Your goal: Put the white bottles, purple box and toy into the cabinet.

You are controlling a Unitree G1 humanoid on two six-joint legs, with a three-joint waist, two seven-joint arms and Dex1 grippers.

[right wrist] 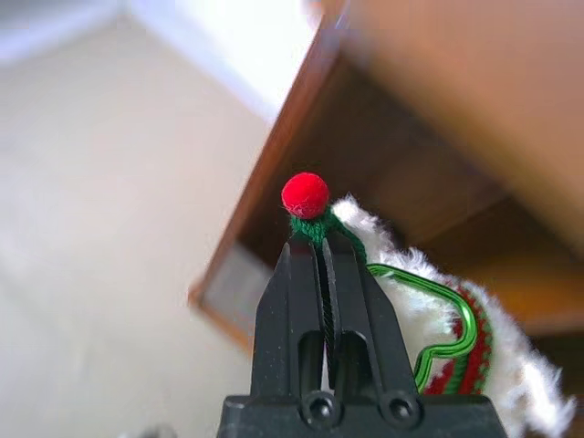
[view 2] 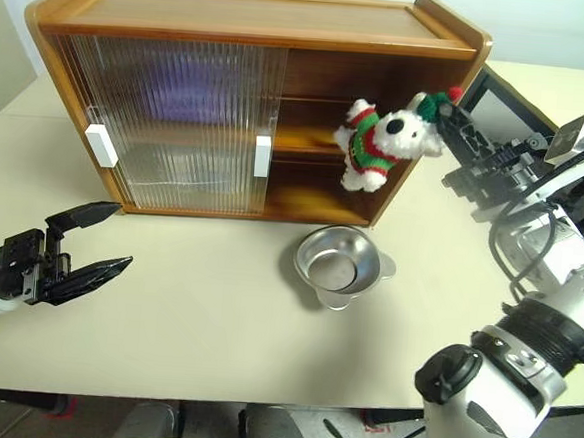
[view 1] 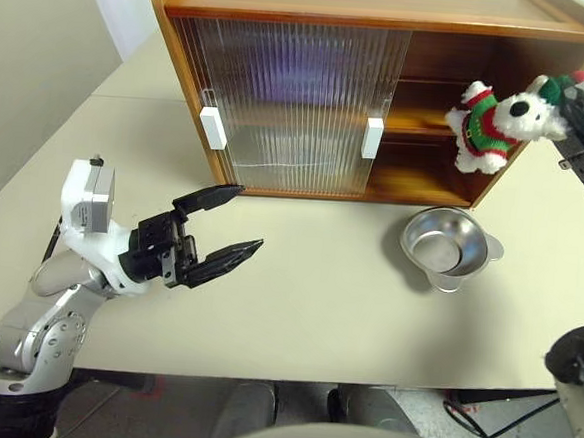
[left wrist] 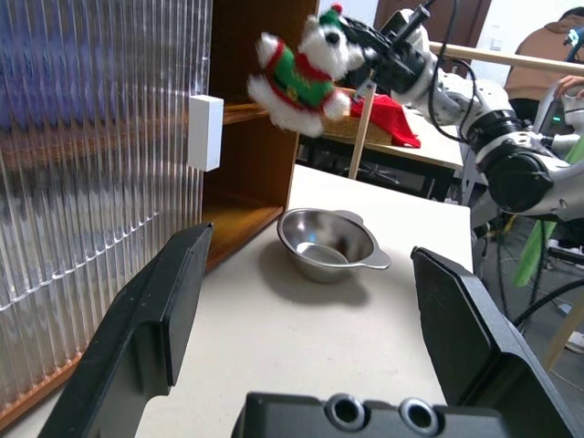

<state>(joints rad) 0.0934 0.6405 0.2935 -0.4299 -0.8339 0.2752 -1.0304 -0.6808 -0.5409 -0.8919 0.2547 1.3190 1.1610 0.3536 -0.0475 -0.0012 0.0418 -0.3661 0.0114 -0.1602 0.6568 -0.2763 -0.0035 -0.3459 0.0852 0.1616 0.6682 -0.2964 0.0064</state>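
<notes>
One cabinet (view 2: 250, 96) on the table (view 1: 296, 300), one plush dog (view 2: 383, 137), one steel bowl (view 2: 337, 263), and two grippers in play. The cabinet is the anchor: orange-brown wooden frame, two shelves, ribbed translucent sliding doors (view 1: 280, 103) drawn across its left part with two white rectangular handles (view 1: 212, 128), its right part standing open. There goes the toy, a small white dog in a red-and-green knit sweater and a green hat tipped with a red pompom, hanging in the air right at the cabinet's open right end, level with the upper shelf, tilted with its head toward the outside edge. The right gripper (view 2: 452, 112) has it by the hat, the two black fingers pinched tight together on the green knit just under the pompom; the wrist view also catches a green wire loop beside the fingers. The left gripper (view 1: 226, 224) hovers over the table in front of the cabinet's closed left side, fingers spread wide and holding nothing. The bowl sits on the table just in front of the cabinet's open right half, two small lug handles on its rim. A purple blur shows behind the ribbed doors, too indistinct to name. No readable writing anywhere.
</notes>
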